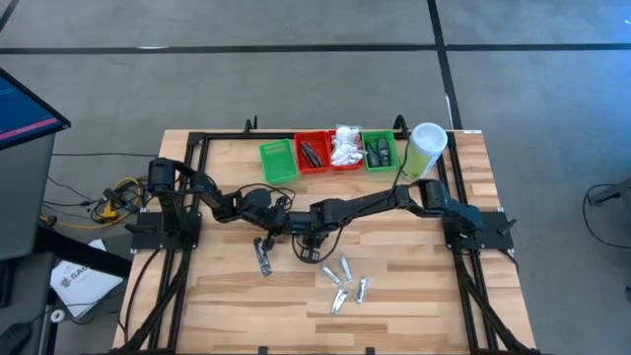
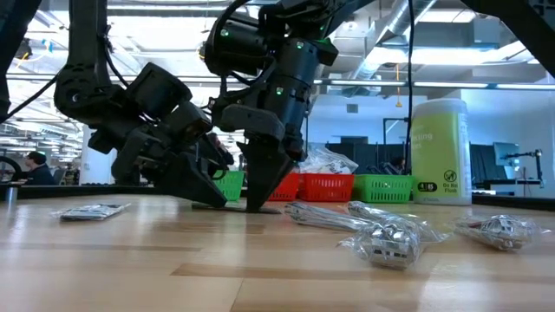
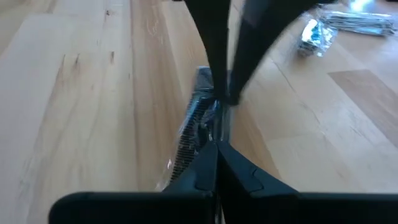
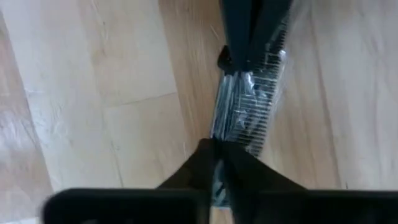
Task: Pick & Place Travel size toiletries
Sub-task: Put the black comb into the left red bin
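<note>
A clear-wrapped black comb-like packet (image 3: 198, 118), one of the travel size toiletries, lies on the wooden table between my two grippers. My left gripper (image 3: 216, 152) is shut at one end of it and my right gripper (image 4: 214, 152) is shut near the other end. In the high view they meet at mid-table, left gripper (image 1: 289, 227) and right gripper (image 1: 309, 237), and hide the packet. Several silver-wrapped items (image 1: 343, 281) lie flat nearer the front edge. Another flat packet (image 1: 263, 254) lies to their left. My left gripper pinches the packet's near end (image 3: 205, 134) between its two fingers. It comes in slanting down from the table's left, along the packet's length. The packet lies flat on the table. My right gripper pinches the packet near its other end (image 4: 233, 121) between its two fingers, from above and pointing steeply down. Its fingertips (image 2: 257, 204) stand at the table top, and the packet lies on the wood.
At the far edge stand a green tray (image 1: 278, 161), a red tray (image 1: 314, 155), a red tray with white packets (image 1: 345, 148) and a green tray (image 1: 380, 153). Right of them is a tall pale green cylinder (image 1: 426, 148). Bare wood lies at the front left.
</note>
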